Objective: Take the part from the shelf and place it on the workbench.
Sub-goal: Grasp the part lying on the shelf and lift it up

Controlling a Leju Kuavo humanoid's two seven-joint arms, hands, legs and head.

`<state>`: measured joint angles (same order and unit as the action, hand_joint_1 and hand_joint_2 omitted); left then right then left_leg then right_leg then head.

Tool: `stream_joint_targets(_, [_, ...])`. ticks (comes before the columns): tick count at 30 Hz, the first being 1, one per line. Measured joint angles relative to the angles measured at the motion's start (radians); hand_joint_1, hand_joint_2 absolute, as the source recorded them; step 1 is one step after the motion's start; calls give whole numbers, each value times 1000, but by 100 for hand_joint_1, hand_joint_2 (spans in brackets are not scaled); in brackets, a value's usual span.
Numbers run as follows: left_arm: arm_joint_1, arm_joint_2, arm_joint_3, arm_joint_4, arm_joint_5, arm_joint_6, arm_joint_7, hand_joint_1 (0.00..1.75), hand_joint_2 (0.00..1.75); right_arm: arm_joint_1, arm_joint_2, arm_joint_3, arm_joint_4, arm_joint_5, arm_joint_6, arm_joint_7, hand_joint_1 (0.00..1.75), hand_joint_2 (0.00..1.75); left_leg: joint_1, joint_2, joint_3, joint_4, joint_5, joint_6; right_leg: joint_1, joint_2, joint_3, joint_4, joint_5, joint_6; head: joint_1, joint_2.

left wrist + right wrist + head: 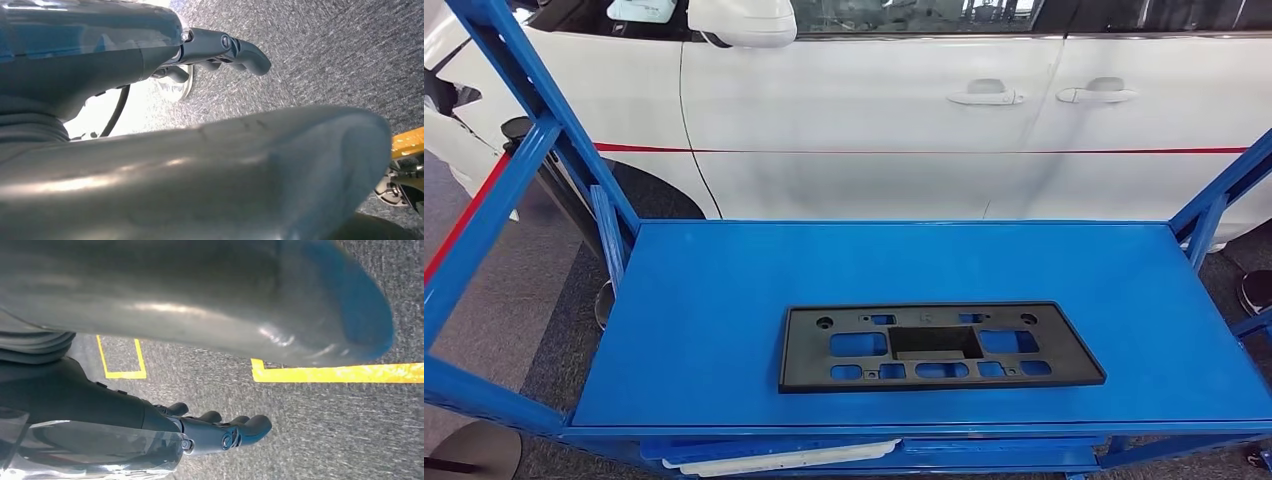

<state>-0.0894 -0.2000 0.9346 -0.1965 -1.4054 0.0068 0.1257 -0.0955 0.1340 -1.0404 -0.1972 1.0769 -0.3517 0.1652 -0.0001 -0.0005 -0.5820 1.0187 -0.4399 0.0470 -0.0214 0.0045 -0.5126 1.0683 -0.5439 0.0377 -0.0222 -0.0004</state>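
Note:
A flat black plastic part (939, 346), a long rectangular plate with several cut-outs, lies on the blue shelf top (724, 300) near its front edge, slightly right of centre. My left hand (220, 55) hangs over grey carpet with its thick thumb (280, 170) close to the camera and its dark fingers (245, 50) loosely extended, holding nothing. My right hand (220, 432) also hangs above the carpet, fingers (250, 426) gently curved and apart, with nothing in it.
A white car (924, 110) with a red stripe stands right behind the shelf. Blue frame posts (524, 150) rise at the left, another post (1224, 195) at the right. A white part (774, 458) lies on the lower shelf. Yellow floor lines (340, 372) mark the carpet.

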Motion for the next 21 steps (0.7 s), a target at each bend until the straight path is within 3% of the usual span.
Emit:
stream_joint_targets(2, [-1, -1, 0, 0, 0, -2, 0, 0, 0, -2, -1, 0, 0, 0, 0, 0, 0, 0, -1, -1, -2, 1, 6, -14, 6, 1, 27, -65, 25, -9, 0, 0])
stream_joint_targets(5, [-1, -2, 0, 0, 1, -5, 0, 0, 0, -5, -1, 0, 0, 1, -1, 0, 0, 0, 1, -2, -8, 0, 13, -37, 8, 0, 16, -75, 40, -31, 0, 0])
stream_joint_targets(7, [-1, -2, 0, 0, 2, -6, 0, 0, 0, -6, -1, -1, 0, 2, -1, 0, 0, 0, 3, -2, -27, 45, -37, -49, 4, -4, 3, -83, 58, -48, 0, 0])
stream_joint_targets(10, [-1, -2, 0, 0, 2, -6, 0, 0, 0, -6, -1, -1, 0, 3, 0, 0, 0, 0, 8, -2, -83, 225, -163, -61, 7, -9, -29, -81, 82, -58, 0, 0])
stream_joint_targets(11, [-1, -2, 0, 0, 2, -6, 0, 0, 0, -5, -1, -1, 0, 3, 0, 0, 0, 0, 9, -2, -86, 264, -175, -63, 9, -9, -41, -79, 89, -57, 0, 0])
stream_joint_targets(12, [-1, -2, 0, 0, 2, -6, 0, 0, 0, -5, -1, -1, 0, 3, 1, 0, 0, 0, 9, -2, -72, 267, -166, -63, 10, -10, -52, -77, 94, -56, 0, 0])
stream_joint_targets(13, [-1, -2, 0, 0, 2, -5, 0, 0, 0, -5, -1, -1, 0, 3, 1, 0, 0, 0, 10, -2, -39, 232, -141, -61, 10, -9, -63, -74, 99, -54, 0, 0])
stream_joint_targets(15, [-3, -2, 0, 0, 2, -4, 0, 0, 0, -6, -1, -1, 0, 3, 0, 0, 0, 0, 8, -2, 61, 91, -97, -53, 11, -9, -78, -67, 107, -48, 0, 0])
stream_joint_targets(17, [-5, -2, 0, 0, 1, -1, -1, 0, 0, -6, -1, -1, 0, 3, -2, -3, 0, 0, 4, -2, 126, -13, -94, -42, 13, -9, -84, -61, 115, -38, 0, 0])
stream_joint_targets(19, [-5, -2, 0, 0, 1, 2, 0, 0, 0, -7, -1, -1, 0, 2, -6, -10, 0, 0, 1, -2, 133, -37, -98, -34, 14, -9, -84, -61, 115, -30, 0, 0])
stream_joint_targets(21, [-4, -2, 0, 0, 1, 4, 0, 0, 0, -8, -2, -2, 0, -2, -13, -19, 0, 0, 1, -2, 130, -42, -94, -29, 15, -8, -84, -63, 106, -37, 0, 0])
